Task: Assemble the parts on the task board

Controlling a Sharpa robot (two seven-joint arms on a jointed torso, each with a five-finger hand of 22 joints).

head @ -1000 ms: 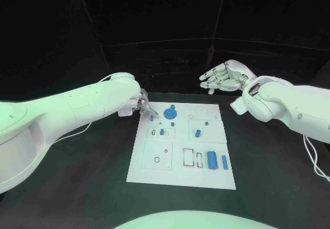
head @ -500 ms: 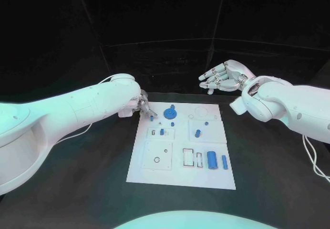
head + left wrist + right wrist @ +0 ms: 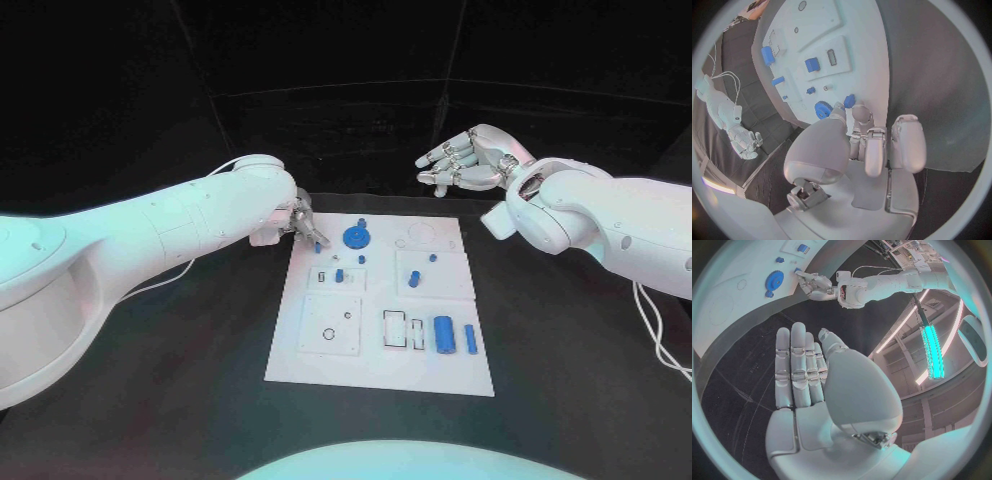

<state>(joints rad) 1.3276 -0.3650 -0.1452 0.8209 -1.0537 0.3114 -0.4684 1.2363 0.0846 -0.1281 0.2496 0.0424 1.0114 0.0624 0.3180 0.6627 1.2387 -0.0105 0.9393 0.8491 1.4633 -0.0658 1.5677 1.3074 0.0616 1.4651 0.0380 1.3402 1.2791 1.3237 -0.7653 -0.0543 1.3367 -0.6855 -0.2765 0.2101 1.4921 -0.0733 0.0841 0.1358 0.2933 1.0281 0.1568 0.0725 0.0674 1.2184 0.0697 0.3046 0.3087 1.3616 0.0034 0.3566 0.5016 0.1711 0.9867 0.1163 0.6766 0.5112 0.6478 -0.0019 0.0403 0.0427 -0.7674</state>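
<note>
— Where is the task board (image 3: 378, 345) sitting?

— It is lying flat in the middle of the black table (image 3: 188, 350), its long sides running from the near edge toward the far edge. Blue parts are sitting on it: a blue gear (image 3: 356, 238) near the board's far left corner, a few small blue pegs (image 3: 340, 274) standing in the middle band, and a blue cylinder (image 3: 446, 334) with a slimmer blue bar (image 3: 470, 339) lying beside it toward the near right corner.

— And the left hand (image 3: 300, 222)?

— It is hovering at the board's far left corner, just beside the gear. In the left wrist view its fingers (image 3: 870, 145) are curling together, and the tips are close to a small blue part (image 3: 849, 101) near the board's edge, not holding it.

— Is that part touching the board?

— I cannot tell; the fingertips are hiding its underside.

— What is the right hand (image 3: 464, 162) doing?

— It is hanging in the air beyond the board's far right corner, well apart from every part. Its fingers (image 3: 799, 365) are lying straight and side by side, the thumb standing off from them, and nothing is resting in the palm.

— Anything else on the table?

— A thin cable (image 3: 659, 330) is trailing from the right arm along the table's right edge.
</note>
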